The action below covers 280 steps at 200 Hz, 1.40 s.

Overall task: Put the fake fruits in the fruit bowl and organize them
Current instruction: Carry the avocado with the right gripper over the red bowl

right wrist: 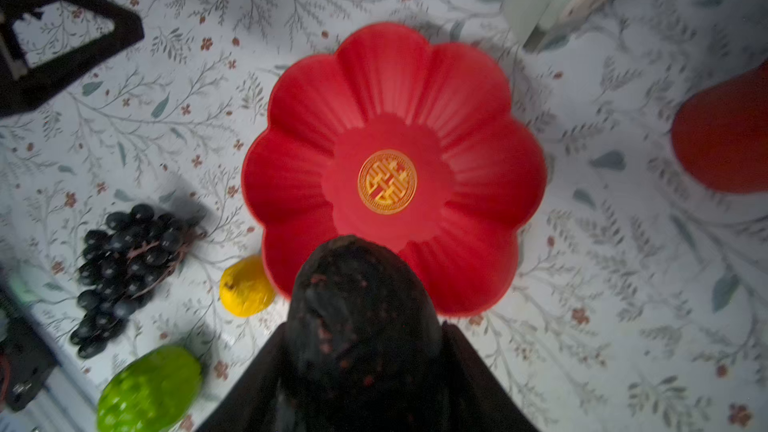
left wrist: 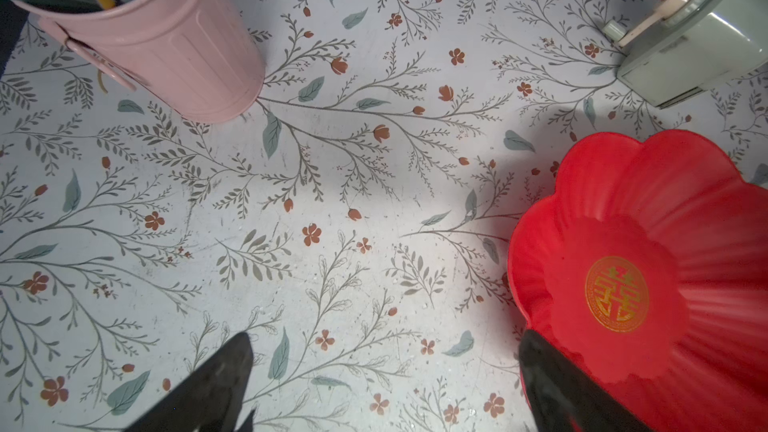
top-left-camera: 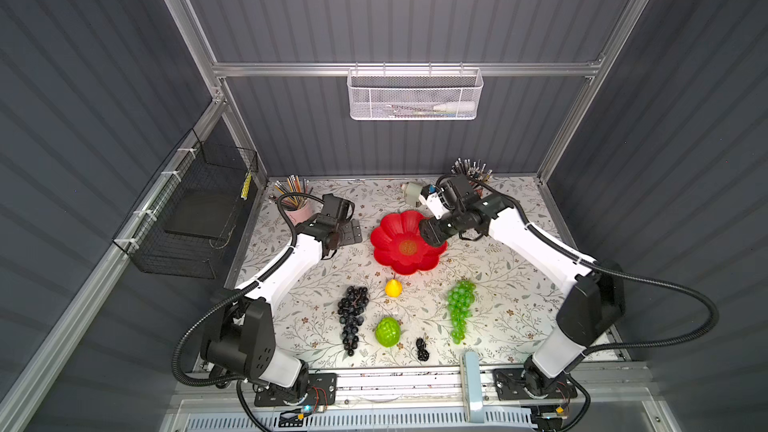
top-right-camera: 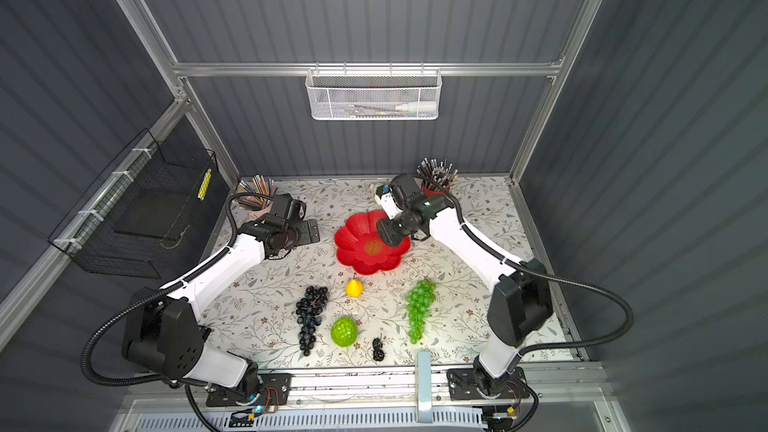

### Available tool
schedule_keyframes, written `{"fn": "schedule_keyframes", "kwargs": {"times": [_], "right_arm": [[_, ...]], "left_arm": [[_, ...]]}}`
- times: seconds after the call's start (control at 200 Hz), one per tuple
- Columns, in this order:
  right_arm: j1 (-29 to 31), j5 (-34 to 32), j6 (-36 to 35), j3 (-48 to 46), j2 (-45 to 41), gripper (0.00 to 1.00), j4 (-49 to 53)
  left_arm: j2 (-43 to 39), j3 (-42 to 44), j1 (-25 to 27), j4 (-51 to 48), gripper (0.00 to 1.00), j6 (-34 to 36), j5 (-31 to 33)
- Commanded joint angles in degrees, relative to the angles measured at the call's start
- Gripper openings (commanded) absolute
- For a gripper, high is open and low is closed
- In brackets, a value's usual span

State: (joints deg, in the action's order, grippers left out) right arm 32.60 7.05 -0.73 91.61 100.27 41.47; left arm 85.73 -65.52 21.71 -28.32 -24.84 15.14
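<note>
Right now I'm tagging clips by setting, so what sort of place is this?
Likely an enclosed robot test booth: grey ribbed wall panels on silver aluminium rails, a floral-printed tabletop, two white-and-black robot arms mounted at its front.

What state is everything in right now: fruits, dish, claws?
fruit bowl: empty.
dark bumpy oval: gripped over the bowl.
right gripper: shut on it.
left gripper: open, empty.
black grape bunch: on table.
green grape bunch: on table.
yellow pear: on table.
lime-green ball: on table.
tiny black cluster: on table.
</note>
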Motion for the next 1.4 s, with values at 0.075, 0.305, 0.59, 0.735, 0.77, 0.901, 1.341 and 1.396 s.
{"fn": "schedule_keyframes", "kwargs": {"times": [0.075, 0.305, 0.59, 0.735, 0.77, 0.901, 1.341, 1.396], "right_arm": [[0.35, -8.17, -8.40, 9.85, 11.82, 0.40, 3.42], [1.01, -9.63, -12.64, 12.01, 18.55, 0.39, -1.15], [1.79, -8.38, -14.40, 13.08, 24.45, 0.41, -3.19], [1.82, -8.58, -14.72, 13.17, 26.32, 0.41, -3.62], [1.77, -8.70, -14.90, 13.24, 26.62, 0.42, -3.63], [1.79, -10.19, -15.61, 13.70, 27.77, 0.43, -3.81], [1.93, -10.80, -16.76, 15.61, 31.30, 0.58, -2.19], [2.06, -10.75, -16.84, 15.61, 31.13, 0.64, -2.31]], "left_arm": [[-2.27, -0.58, 0.02, -2.98, 1.00, 2.21, -2.44], [-4.24, 1.42, -0.01, -3.29, 1.00, 2.63, -2.51], [-4.02, 1.71, -0.01, -3.18, 1.00, 1.25, -3.59], [-3.85, 1.66, -0.01, -3.07, 1.00, 0.76, -3.93], [-3.95, 1.79, -0.01, -3.14, 1.00, 0.80, -3.89], [-4.67, 2.36, -0.01, -3.13, 1.00, 0.81, -3.24], [-5.06, 1.72, -0.01, -4.64, 1.00, 0.90, -2.65], [-4.79, 1.28, -0.05, -5.19, 1.00, 0.92, -2.61]]}}
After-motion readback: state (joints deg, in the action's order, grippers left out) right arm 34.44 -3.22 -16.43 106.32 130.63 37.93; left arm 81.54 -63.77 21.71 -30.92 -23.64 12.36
